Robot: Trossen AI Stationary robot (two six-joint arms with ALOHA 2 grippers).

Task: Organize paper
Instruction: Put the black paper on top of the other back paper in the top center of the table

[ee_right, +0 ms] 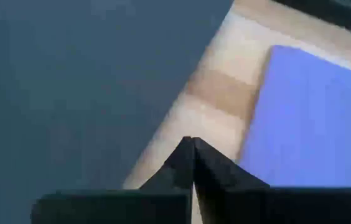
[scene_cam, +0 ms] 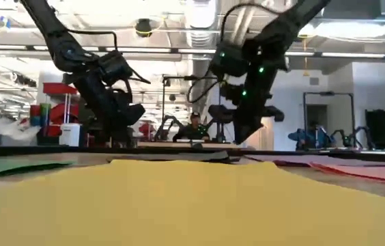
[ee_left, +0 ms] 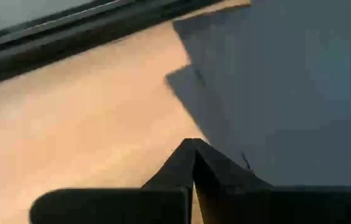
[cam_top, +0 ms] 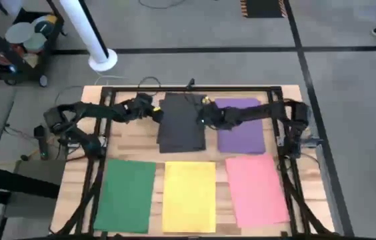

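Observation:
A dark grey paper stack [cam_top: 181, 123] lies flat at the far middle of the wooden table, its sheets slightly offset. A purple sheet [cam_top: 240, 125] lies flat to its right. Green [cam_top: 127, 195], yellow [cam_top: 189, 195] and pink [cam_top: 256, 189] sheets lie side by side along the near edge. My left gripper [cam_top: 155, 112] is shut and slants down at the dark stack's left edge [ee_left: 182, 87]. My right gripper [cam_top: 206, 117] is shut and slants down over the bare wood strip [ee_right: 219, 93] between the dark stack and the purple sheet [ee_right: 312, 118]. My left gripper points its shut fingertips [ee_left: 188, 155] at the dark stack's left edge, slanting down from the table's left; whether they touch the paper or the wood I cannot tell. My right gripper points its shut fingertips [ee_right: 188, 155] at the wood beside the dark stack's right edge [ee_right: 182, 81]; whether they touch anything I cannot tell.
Black frame rails [cam_top: 188, 89] run around the table. Beyond the far left corner stand a cart [cam_top: 21, 47] and a white post [cam_top: 95, 40]. A person [scene_cam: 194, 127] sits in the room behind the table. Bare wood shows between the sheets.

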